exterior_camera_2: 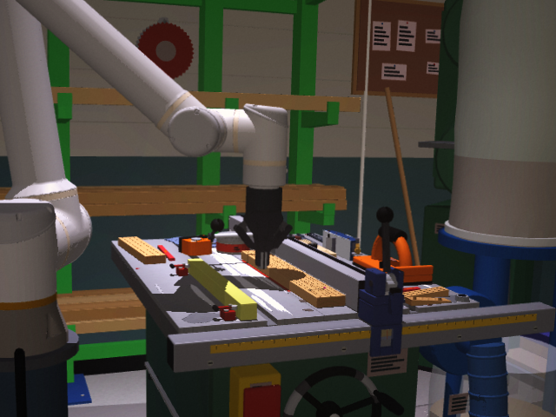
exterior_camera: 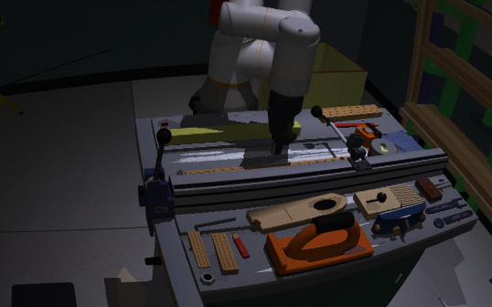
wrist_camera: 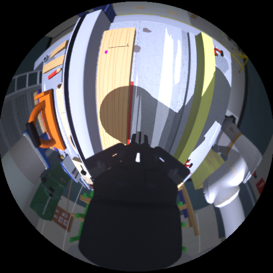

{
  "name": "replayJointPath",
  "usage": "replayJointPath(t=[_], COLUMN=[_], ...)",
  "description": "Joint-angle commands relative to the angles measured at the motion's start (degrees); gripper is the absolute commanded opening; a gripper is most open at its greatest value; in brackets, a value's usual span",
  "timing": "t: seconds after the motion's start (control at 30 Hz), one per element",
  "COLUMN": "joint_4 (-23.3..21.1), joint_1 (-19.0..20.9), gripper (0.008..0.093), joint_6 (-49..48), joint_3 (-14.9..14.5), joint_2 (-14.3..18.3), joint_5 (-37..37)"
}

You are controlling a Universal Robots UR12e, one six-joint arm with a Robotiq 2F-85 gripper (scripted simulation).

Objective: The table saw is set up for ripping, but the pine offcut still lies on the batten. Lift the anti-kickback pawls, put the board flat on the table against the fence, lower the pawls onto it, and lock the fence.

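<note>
My gripper (exterior_camera_2: 262,259) (wrist_camera: 137,137) (exterior_camera: 277,147) is closed and holds nothing. It points straight down over the saw table, at the edge of the pine board (exterior_camera_2: 294,279) (wrist_camera: 115,84) (exterior_camera: 265,165). The board lies flat on the table against the fence (exterior_camera: 311,173) (exterior_camera_2: 321,269) (wrist_camera: 82,84). The yellow batten (exterior_camera_2: 220,283) (exterior_camera: 228,132) (wrist_camera: 201,96) lies on the table on the other side of me. The fence lock lever (exterior_camera: 161,153) (exterior_camera_2: 385,233) with a black ball stands upright at the blue fence head. The pawl lever (exterior_camera: 331,125) slants up beyond the gripper.
The fence runs along one side of the board. Beyond it on the side wing lie an orange push block (exterior_camera: 320,244) (exterior_camera_2: 395,258), wood pieces (exterior_camera: 297,211) and small tools. An orange tape measure (exterior_camera: 368,133) sits at the table's far end. A front rail (exterior_camera_2: 359,334) bounds the table.
</note>
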Motion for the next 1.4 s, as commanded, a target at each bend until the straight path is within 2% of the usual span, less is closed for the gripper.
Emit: replayJointPath(t=[0.0,0.5,0.87,1.37], joint_4=[0.5,10.1,12.2,12.3], joint_1=[0.0,0.0,0.0,0.0], gripper=[0.008,0.008,0.008,0.038], joint_6=[0.0,0.0,0.0,0.0], joint_3=[-0.3,-4.7,-5.7,-5.8], joint_2=[-0.4,-5.6,-6.5,-6.6], joint_5=[0.0,0.0,0.0,0.0])
